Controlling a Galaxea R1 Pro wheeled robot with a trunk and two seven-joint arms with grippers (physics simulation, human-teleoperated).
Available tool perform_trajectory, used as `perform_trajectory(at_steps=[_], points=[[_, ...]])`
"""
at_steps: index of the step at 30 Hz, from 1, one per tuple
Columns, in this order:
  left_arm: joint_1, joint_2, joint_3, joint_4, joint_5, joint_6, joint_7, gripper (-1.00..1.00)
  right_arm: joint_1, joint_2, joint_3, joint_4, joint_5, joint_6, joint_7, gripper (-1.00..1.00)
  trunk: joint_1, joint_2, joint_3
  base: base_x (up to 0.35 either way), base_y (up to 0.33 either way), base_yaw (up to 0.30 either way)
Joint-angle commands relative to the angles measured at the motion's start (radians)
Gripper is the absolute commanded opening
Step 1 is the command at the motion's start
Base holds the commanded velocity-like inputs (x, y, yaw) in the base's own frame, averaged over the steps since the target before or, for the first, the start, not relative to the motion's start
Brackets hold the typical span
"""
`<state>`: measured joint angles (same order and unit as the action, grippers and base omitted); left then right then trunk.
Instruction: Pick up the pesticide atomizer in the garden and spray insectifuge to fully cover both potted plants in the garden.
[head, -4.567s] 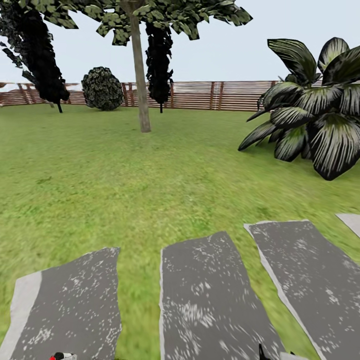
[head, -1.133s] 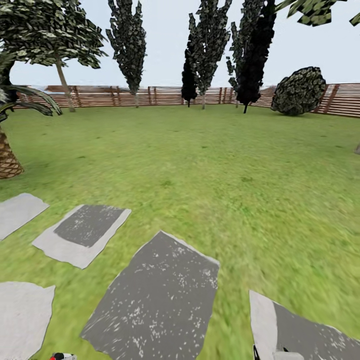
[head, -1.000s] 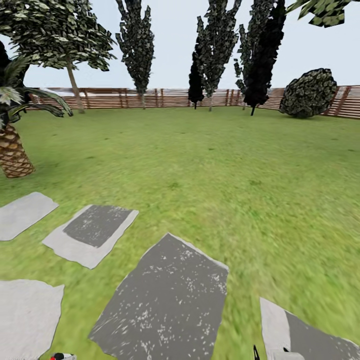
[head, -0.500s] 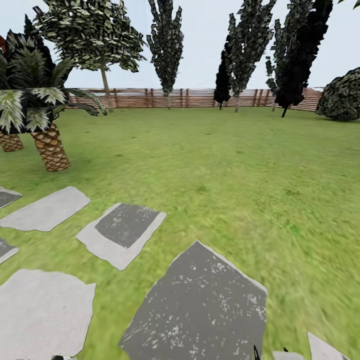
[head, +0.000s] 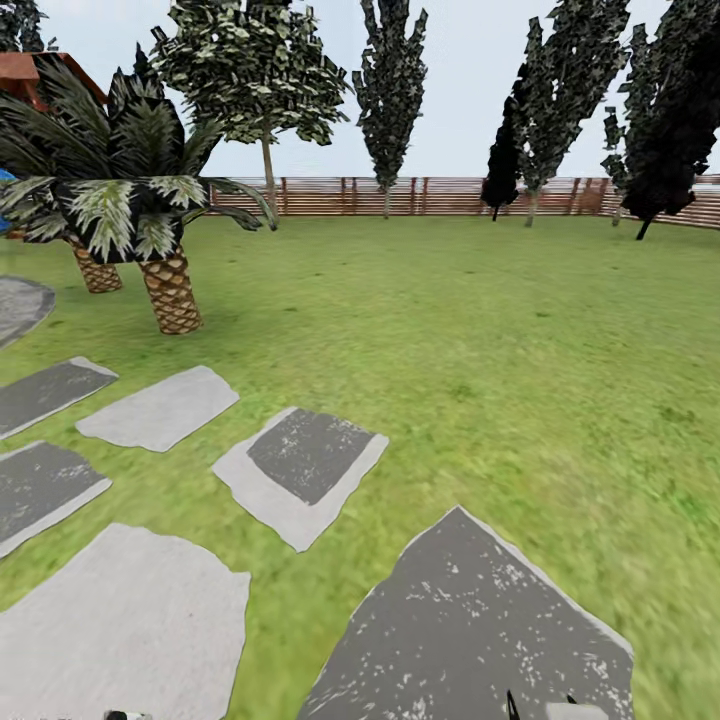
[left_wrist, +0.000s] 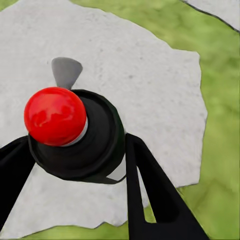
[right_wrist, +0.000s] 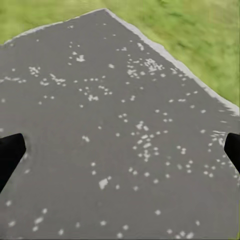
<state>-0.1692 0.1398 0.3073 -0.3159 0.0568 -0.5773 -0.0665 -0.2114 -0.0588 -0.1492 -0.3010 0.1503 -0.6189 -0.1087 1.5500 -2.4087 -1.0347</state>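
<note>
1. Green lawn with grey stepping stones, palm trees and a slatted fence: head view. No potted plants appear; judged step: travelling to find them.
2. Left wrist view: left end effector closed on the pesticide atomizer, red-capped, above a pale stone.
3. Right wrist view: right end effector spread wide, empty, over a dark slab. Next: locate plants, then aim the nozzle.

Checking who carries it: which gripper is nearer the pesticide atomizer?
Left. The left gripper clasps the pesticide atomizer over a pale paving stone; the right gripper hangs open over a dark speckled stone.
</note>
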Motion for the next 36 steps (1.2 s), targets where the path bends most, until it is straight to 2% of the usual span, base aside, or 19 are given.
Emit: perform_trajectory(at_steps=[1,24,30,36], points=[[-0.001,0.0,0.003,0.002,0.006,-0.003,-0.007,-1.0,0.0,0.0,-0.003,0.0,0.011,-0.002,-0.006,1.0,0.0,0.0,-0.001,0.22,0.259,0.277],[-0.001,0.0,0.003,0.002,0.006,-0.003,-0.007,-1.0,0.0,0.0,-0.004,-0.002,0.011,-0.004,-0.008,1.0,0.0,0.0,-0.001,0.234,0.252,0.278],[-0.001,0.0,0.003,0.002,0.006,-0.003,-0.007,-1.0,0.0,0.014,-0.004,-0.003,0.011,-0.005,-0.013,1.0,0.0,0.0,-0.001,0.242,0.246,0.28],[-0.001,0.0,0.003,0.002,0.006,-0.003,-0.007,-1.0,0.0,0.016,-0.004,-0.003,0.011,-0.005,-0.014,1.0,0.0,0.0,-0.001,0.242,0.246,0.28]])
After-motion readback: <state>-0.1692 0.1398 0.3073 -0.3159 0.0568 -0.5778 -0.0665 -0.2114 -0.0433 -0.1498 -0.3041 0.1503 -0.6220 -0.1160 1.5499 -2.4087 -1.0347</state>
